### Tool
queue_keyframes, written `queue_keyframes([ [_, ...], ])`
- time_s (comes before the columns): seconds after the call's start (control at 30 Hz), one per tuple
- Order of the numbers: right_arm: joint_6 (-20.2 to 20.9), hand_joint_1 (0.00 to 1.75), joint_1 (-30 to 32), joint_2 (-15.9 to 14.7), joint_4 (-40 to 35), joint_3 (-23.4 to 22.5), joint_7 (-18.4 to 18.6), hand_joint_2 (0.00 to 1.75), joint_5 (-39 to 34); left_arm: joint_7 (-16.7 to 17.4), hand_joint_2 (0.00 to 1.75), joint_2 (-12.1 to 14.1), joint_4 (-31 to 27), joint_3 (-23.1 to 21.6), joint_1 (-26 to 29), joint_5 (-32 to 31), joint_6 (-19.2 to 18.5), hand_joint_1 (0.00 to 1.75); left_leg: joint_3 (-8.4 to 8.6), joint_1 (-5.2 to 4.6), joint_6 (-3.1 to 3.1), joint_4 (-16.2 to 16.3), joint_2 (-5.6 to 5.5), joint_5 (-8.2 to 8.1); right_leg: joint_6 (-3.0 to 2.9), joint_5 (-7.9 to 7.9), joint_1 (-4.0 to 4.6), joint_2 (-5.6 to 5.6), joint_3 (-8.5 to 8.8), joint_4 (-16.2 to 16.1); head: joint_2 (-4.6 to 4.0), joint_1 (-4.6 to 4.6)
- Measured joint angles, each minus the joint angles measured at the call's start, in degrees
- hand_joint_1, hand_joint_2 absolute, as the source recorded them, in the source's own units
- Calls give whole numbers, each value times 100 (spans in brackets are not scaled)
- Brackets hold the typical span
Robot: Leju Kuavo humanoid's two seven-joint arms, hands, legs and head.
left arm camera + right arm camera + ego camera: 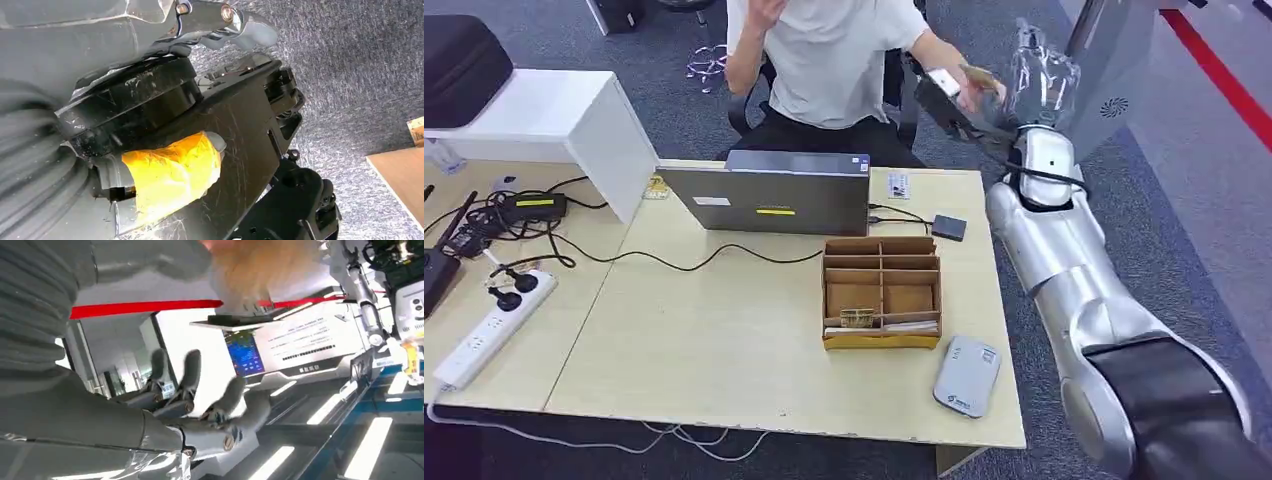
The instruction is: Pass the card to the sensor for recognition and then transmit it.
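Reaching up past the right end of the laptop (769,195), well off the tabletop (724,340): right hand (1039,70), wrapped in clear crinkled film that blurs its outline in the head view. Seen from the right wrist as right hand (200,410) with fingers (192,370) spread apart and slightly curled, nothing between them, palm bare.

Just beside that hand, toward the laptop side: a person's hand (972,85) holding the card (944,82). Small, flat, tan; too small to read any print. The dark slab with a pale piece on it is the camera on the right wrist, not part of the card. In the right wrist view, a smeared person's hand (260,265) over a thin dark edge, too blurred to name for certain.

Left hand (35,170) in view beyond a grey ribbed cover at the frame edge, fingers partly visible; cannot tell whether open or closed.

In front of the laptop: a partitioned cardboard box (882,290) with a few more cards (856,318) in its near compartment. Farther forward and right of the laptop: a flat grey device (967,375), lying on the tabletop.
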Motion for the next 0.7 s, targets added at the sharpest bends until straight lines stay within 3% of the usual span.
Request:
queue_keyframes([
  [0.3,-94,0,228,-660,221,-101,146,175,-243,24,175,0,-7,0,0,94,35,0,-1,-2,3,5,-13,0,1,0,-2,-14,2,-8,0,-2],
  [0.5,-363,0,1018,-1523,391,-583,137,175,-726,-11,175,0,-7,0,6,120,39,0,-13,-2,13,7,-44,-6,15,-7,-2,-50,17,-17,2,2],
  [0.6,-450,0,1380,-1738,461,-772,96,175,-758,-24,175,2,-7,0,9,118,37,0,-18,-5,21,6,-28,-11,17,-6,-3,-30,6,-16,2,-2],
  [0.7,-396,0,1608,-1862,514,-877,334,175,-702,-138,175,69,-11,0,15,85,-123,0,-6,-6,20,5,-22,-12,17,-7,-1,-19,0,-17,0,-2],
])
